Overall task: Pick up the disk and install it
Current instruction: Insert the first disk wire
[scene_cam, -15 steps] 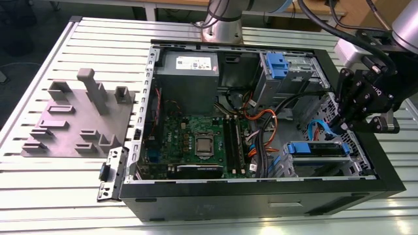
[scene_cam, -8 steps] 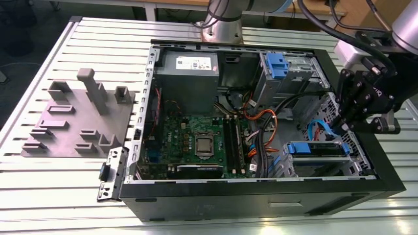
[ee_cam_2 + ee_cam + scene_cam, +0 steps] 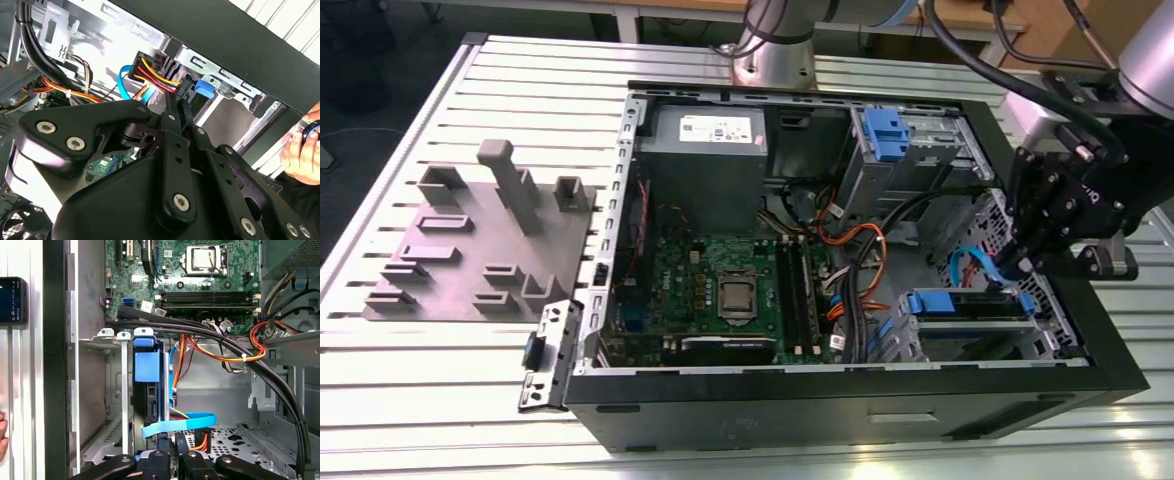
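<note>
Pincer (image 3: pixel 171 436): closed, fingers drawn together, inside open computer case (image 3: pixel 854 410). Disk (image 3: pixel 147 367): blue-framed, seated in metal drive bay (image 3: pixel 123 390), directly ahead of pincer tips, near.

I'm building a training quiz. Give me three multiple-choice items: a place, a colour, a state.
1. The silver-grey disk in its blue plastic carrier sits: A on the grey fixture plate; B in the metal drive cage; C on the slatted table.
2. The flat data cable near the gripper is: A red; B white; C blue.
3. The black computer case is: A open-sided; B closed; C upside down.
Answers: B, it stands between cage rails; C, a blue ribbon; A, the motherboard shows.
</note>
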Action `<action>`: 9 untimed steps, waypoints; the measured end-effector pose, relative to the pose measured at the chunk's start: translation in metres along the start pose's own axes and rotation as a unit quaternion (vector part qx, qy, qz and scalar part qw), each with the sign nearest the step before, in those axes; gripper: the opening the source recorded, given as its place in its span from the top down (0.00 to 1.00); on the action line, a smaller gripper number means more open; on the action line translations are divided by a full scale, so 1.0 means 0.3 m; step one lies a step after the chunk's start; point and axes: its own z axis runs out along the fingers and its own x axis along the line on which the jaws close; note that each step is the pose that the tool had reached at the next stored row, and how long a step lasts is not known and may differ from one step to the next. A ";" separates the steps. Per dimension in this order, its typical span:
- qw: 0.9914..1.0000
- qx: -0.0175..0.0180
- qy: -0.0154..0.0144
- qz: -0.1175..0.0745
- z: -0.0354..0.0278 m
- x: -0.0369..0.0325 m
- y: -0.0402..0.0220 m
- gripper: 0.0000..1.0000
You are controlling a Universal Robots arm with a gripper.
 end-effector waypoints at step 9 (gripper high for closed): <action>1.000 0.007 0.000 0.000 0.001 0.022 0.023 0.84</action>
